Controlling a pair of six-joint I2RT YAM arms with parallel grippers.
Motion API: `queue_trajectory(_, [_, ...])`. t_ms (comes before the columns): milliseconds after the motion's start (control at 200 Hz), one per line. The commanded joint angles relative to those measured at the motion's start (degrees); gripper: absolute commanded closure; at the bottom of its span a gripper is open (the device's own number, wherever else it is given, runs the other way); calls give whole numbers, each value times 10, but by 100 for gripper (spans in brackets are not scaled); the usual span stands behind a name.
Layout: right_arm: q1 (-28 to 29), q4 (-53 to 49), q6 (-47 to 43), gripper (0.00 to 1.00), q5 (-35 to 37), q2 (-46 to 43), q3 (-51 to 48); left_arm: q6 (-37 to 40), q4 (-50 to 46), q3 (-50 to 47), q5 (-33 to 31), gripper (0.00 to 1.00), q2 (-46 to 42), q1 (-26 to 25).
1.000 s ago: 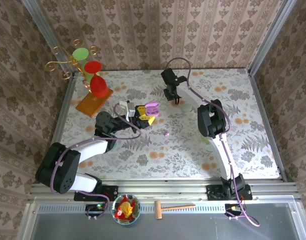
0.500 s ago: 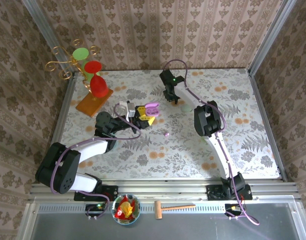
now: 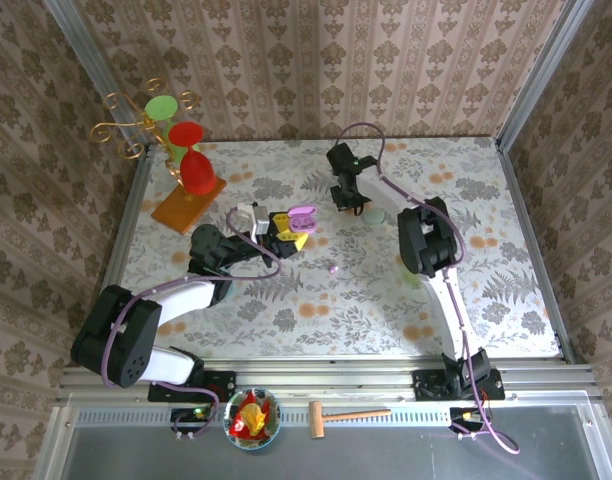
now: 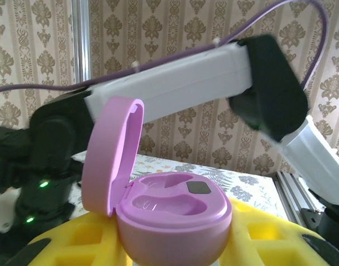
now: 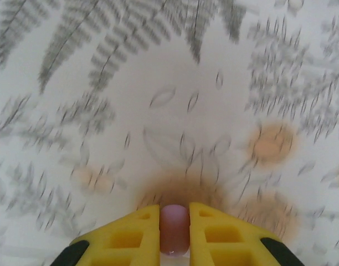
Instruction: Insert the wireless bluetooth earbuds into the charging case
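The lilac charging case [image 4: 175, 213] stands open, its lid [image 4: 111, 160] tipped up to the left and both wells empty. My left gripper [image 4: 175, 246] is shut on it, a yellow finger on either side. From above, the case [image 3: 302, 216] sits left of the table's centre. My right gripper [image 5: 174, 221] is shut on a lilac earbud [image 5: 174, 230], pinched between its yellow fingertips just above the patterned cloth. In the top view that gripper [image 3: 348, 203] hangs a little right of and behind the case. A second tiny bud [image 3: 333, 268] lies loose on the cloth in front of the case.
A pale oval object [image 3: 374, 214] lies just right of my right gripper. At the back left stands a wire rack with red and green glasses [image 3: 181, 150] on a wooden base [image 3: 189, 206]. A bowl [image 3: 252, 417] and a wooden hammer [image 3: 348, 413] rest on the front ledge.
My right gripper has shifted slightly nearer. The left arm and the case have stayed put.
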Motion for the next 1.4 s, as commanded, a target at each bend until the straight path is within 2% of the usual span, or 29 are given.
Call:
queue_trajectory(0, [-15, 79, 70, 86, -111, -106, -89, -10, 25, -6, -6, 77, -11, 6])
queue_trajectory(190, [-35, 100, 117, 87, -213, -219, -211, -10, 25, -4, -7, 77, -11, 9])
queue_trajectory(335, [-57, 130, 171, 87, -345, -296, -291, -10, 26, -2, -9, 77, -9, 11])
queue_trajectory(475, [-73, 224, 248, 88, -485, -355, -367, -9, 25, 0, -16, 77, -7, 11])
queue_trajectory(660, [-72, 342, 376, 88, -572, -395, -440, -10, 25, 1, -18, 77, -9, 11])
queue_trajectory(835, [-72, 439, 468, 88, -620, -411, -478, -13, 25, 3, -18, 77, -9, 11])
queue_trajectory(930, [-72, 450, 484, 88, -632, -417, -483, -12, 25, 2, -19, 77, -10, 11])
queue_trajectory(1160, [-61, 518, 564, 88, -567, -453, -535, -11, 25, -1, -28, 77, -8, 11])
queue_trajectory(1395, [-20, 541, 536, 88, -517, -516, -551, 20, 25, -4, -74, 77, 5, 11])
